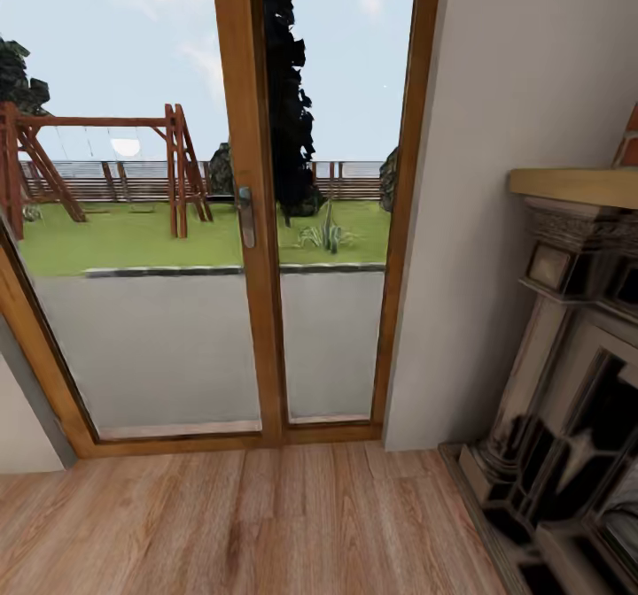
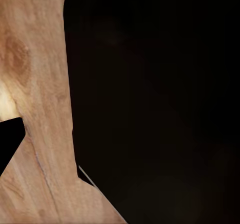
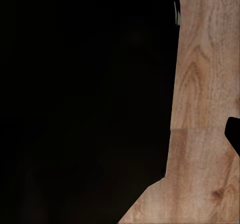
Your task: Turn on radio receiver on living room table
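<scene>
— Faced a wood-framed glass door (image 1: 252,223) with a metal handle (image 1: 245,216) on its centre post. Beyond the glass: lawn, a wooden swing set (image 1: 106,166), a dark tall tree (image 1: 288,99), a fence under a pale sky.

— And inside?

— Stood over light wood plank floor (image 1: 239,524) running up to the door's sill. Met a beige wall (image 1: 514,90) right of the frame, then a dark carved fireplace surround (image 1: 567,400) under a pale mantel shelf (image 1: 576,186), at the floor's right edge.

— The radio receiver, the table?

— Could not place either from here.

— The tools?

— Could not tell, apart or together, for either one. Caught plank floor (image 2: 35,109) beside a large black shape (image 2: 155,104) from the left wrist; much the same floor (image 3: 207,109) and black mass (image 3: 85,104) from the right wrist.
</scene>
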{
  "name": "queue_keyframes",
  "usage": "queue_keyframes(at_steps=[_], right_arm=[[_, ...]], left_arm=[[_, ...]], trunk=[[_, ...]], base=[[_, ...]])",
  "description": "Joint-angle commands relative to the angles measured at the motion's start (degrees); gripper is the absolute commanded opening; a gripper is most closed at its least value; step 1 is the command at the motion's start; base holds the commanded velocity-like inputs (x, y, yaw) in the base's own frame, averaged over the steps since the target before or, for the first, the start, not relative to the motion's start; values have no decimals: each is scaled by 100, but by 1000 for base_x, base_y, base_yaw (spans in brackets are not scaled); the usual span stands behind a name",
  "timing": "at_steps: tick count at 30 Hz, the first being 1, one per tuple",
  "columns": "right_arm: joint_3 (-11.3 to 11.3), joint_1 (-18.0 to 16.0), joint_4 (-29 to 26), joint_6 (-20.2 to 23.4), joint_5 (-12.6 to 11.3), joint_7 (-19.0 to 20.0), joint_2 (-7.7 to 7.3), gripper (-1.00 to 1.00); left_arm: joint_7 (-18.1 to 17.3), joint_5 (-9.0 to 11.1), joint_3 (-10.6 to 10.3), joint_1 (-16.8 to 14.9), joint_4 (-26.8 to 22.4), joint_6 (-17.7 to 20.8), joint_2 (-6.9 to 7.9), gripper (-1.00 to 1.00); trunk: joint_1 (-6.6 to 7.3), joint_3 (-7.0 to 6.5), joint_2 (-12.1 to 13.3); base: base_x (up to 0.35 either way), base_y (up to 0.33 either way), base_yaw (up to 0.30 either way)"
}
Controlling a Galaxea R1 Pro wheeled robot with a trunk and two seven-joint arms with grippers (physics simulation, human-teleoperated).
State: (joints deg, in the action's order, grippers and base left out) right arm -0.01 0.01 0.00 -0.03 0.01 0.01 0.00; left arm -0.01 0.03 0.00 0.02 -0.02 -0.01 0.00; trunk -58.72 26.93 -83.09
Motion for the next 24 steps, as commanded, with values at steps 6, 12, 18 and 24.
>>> queue_keyframes(at_steps=[6, 12, 18, 24], right_arm=[[-8, -9, 0, -26, 8, 16, -4, 100], [-5, -9, 0, -24, 8, 14, 3, 100], [10, -9, 0, -24, 10, 14, 0, 100], [10, -9, 0, -24, 9, 11, 3, 100]], left_arm=[[-8, 23, 10, 7, -64, -20, 19, 100], [-7, 6, 34, 7, -167, -101, 17, 100], [-4, 6, 33, 7, -173, -105, 17, 100], [-6, 6, 35, 7, -173, -105, 17, 100]], trunk=[[-1, -1, 1], [-1, -1, 1], [-1, -1, 1], [-1, -1, 1]], base=[[0, 0, 0], [0, 0, 39], [0, 0, 255], [0, 0, 284]])
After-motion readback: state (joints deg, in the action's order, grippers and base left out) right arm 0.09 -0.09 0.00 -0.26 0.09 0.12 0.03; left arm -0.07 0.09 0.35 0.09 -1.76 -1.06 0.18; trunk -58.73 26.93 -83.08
